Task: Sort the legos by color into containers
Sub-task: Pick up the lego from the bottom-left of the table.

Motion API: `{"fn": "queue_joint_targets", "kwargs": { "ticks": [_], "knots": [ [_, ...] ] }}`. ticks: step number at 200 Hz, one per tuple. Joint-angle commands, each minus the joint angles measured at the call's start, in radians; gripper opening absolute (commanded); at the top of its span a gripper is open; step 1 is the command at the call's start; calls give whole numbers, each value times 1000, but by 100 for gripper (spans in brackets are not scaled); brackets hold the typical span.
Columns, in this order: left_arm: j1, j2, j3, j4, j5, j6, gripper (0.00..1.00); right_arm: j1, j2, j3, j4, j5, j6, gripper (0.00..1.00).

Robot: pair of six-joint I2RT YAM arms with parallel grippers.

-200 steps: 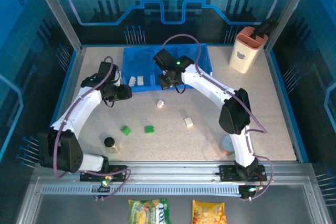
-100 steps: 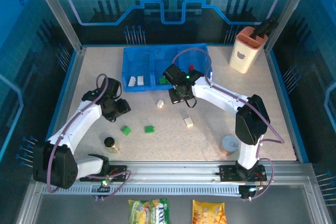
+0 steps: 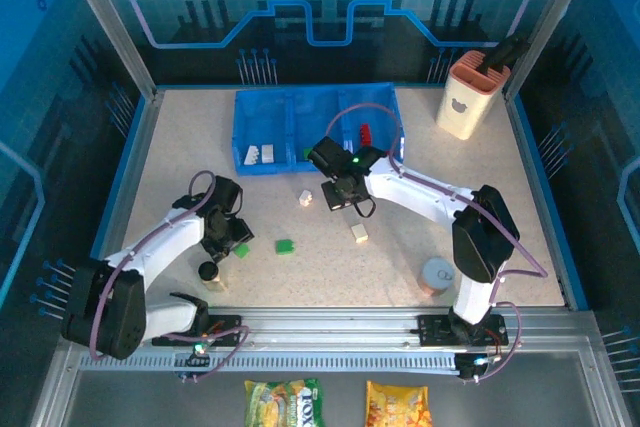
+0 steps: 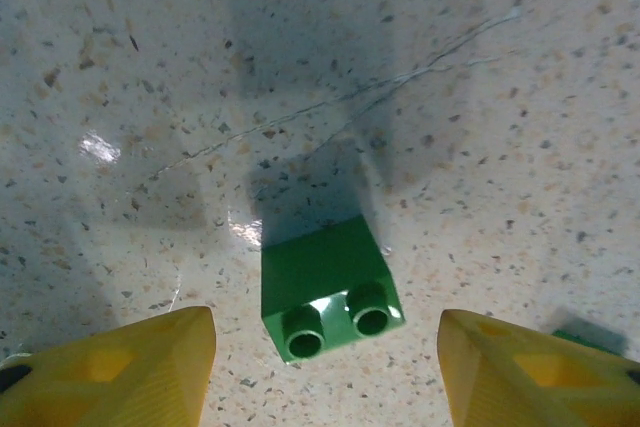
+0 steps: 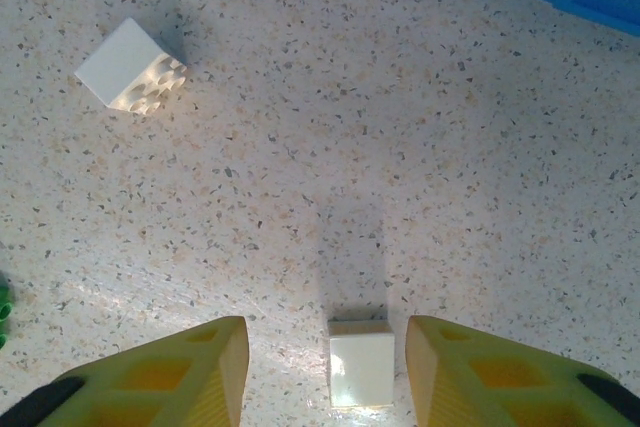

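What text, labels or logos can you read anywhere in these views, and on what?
No text can be read clearly.
On the green-and-yellow packet: printed lettering, too blurred to read.
On the orange packet: print too small to read.
On the peach holder: a small white emblem, no words.

Left arm (image 3: 160,242): runs from its base at lower left, up and right to centre-left of the overhead view. Left gripper (image 3: 236,239) points down at the table, yellow fingers (image 4: 110,367) well parted, gripping nothing.

Right arm (image 3: 405,184): rises from lower right, elbow at right, forearm reaching left to centre. Right gripper (image 3: 336,199) points down, fingers (image 5: 150,372) apart, gripping nothing.
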Motion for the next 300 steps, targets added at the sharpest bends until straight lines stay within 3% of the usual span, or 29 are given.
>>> {"fn": "queue_joint_targets", "kwargs": {
  "ticks": [1, 34, 122, 254, 300],
  "knots": [
    [-7, 36, -26, 48, 31, -38, 62, 15, -27, 5, -13, 32, 19, 46],
    [-9, 70, -48, 92, 49, -46, 57, 26, -29, 10, -24, 49, 16, 46],
    [-7, 67, -50, 112, 59, -36, 30, 51, -18, 8, -44, 78, 27, 45],
    [-9, -33, 61, 103, 96, 136, 29, 82, -31, -12, -26, 89, 53, 43],
    [-10, -43, 100, 113, 104, 133, 27, 81, -35, -1, -40, 103, 38, 43]
  ]
}}
